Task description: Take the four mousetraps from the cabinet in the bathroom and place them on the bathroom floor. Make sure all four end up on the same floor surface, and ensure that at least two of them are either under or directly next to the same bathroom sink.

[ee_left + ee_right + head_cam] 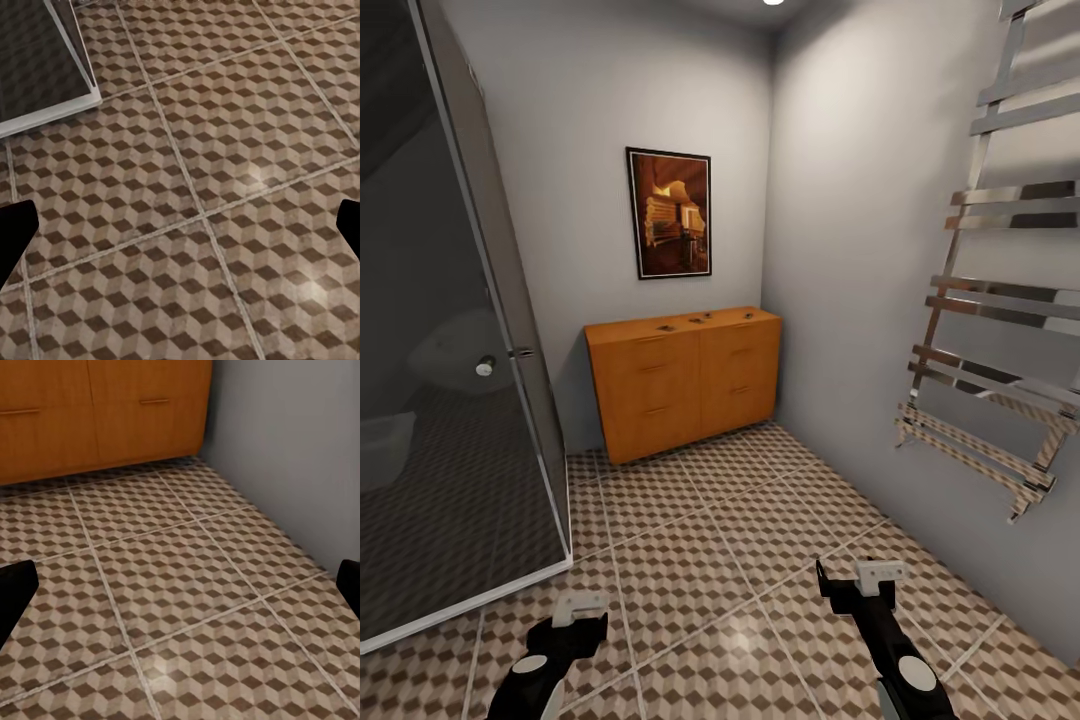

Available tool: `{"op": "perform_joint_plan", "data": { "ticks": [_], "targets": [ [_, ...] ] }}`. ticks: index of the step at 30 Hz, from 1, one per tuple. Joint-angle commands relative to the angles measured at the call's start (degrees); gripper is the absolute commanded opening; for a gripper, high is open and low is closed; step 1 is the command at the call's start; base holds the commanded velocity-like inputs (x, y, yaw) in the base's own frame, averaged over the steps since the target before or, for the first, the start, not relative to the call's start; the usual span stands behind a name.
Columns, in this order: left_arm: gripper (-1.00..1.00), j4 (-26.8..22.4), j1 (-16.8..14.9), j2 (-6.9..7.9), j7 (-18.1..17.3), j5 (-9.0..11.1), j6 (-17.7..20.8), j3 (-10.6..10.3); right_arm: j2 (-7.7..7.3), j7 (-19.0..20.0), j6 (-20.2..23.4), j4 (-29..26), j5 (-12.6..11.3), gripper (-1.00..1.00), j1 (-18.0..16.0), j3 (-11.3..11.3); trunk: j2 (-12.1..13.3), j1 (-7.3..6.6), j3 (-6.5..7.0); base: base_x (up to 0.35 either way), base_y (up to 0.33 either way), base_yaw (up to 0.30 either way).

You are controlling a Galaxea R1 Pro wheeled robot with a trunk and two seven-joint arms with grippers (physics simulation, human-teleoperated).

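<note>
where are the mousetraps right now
In the head view, the mousetraps lie on top of the cabinet against the far wall, below the picture.

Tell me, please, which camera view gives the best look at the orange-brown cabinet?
The head view: the whole cabinet stands against the far wall, with small dark items on its top. The right wrist view catches just its lower drawer fronts and handles. The left wrist view looks at the bathroom floor.

Open bathroom floor (700,540) reaches the cabinet (685,380), between shower glass (480,400) and towel rail (1000,330).
</note>
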Motion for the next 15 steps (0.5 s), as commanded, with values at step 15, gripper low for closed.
{"op": "perform_joint_plan", "data": {
  "ticks": [15],
  "targets": [
    [1.00,0.0,-0.1,0.00,0.4,0.3,0.3,-0.2,-0.01,-0.4,0.0,0.0,0.0,1.00,0.0,0.2,0.0,0.02,-0.06,0.302,-0.112,0.000]
  ]
}}
